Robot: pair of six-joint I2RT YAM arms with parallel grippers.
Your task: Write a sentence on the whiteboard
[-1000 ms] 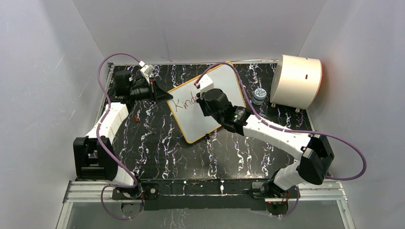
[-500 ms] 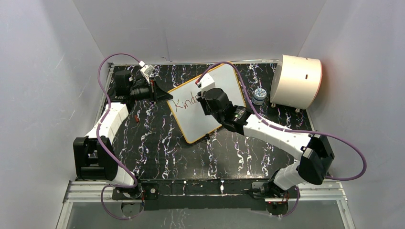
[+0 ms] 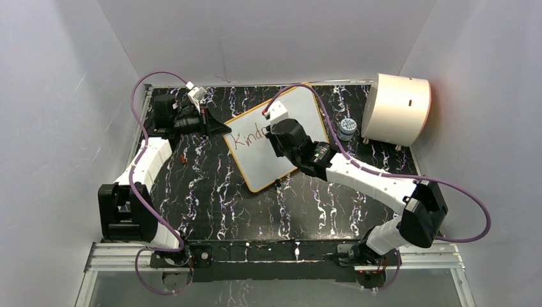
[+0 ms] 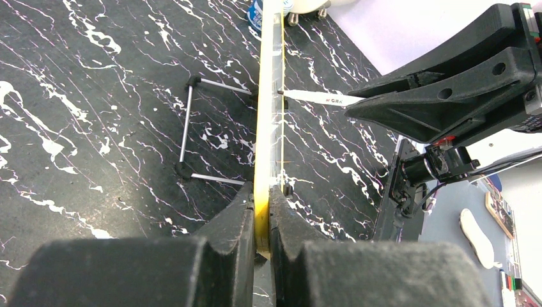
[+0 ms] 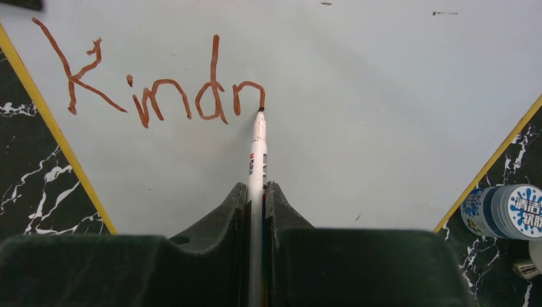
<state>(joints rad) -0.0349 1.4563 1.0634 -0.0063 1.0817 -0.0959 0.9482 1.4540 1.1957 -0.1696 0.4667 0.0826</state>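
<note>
The whiteboard [image 3: 259, 165], white with a thin yellow rim, stands tilted on the black marbled mat [image 3: 211, 192]. My left gripper [image 3: 220, 128] is shut on its left rim; the left wrist view shows both fingers clamped on the yellow edge [image 4: 268, 96]. The sentence [image 5: 147, 89] reads "Kindn" in dark red lettering. My right gripper [image 5: 255, 187] is shut on a white marker [image 5: 257, 153], whose tip touches the board at the end of the last "n". Seen from above, the right wrist [image 3: 287, 135] covers the end of the lettering [image 3: 246, 137].
A cream half-cylinder drum [image 3: 396, 109] stands at the back right. A small blue-labelled bottle [image 3: 347, 126] sits beside the board's right corner. A wire stand [image 4: 192, 128] lies behind the board. Grey walls enclose the mat on three sides.
The right wrist has crept slightly to the right along the board, and one more letter shows in the lettering. The left gripper has kept its hold, unmoved.
</note>
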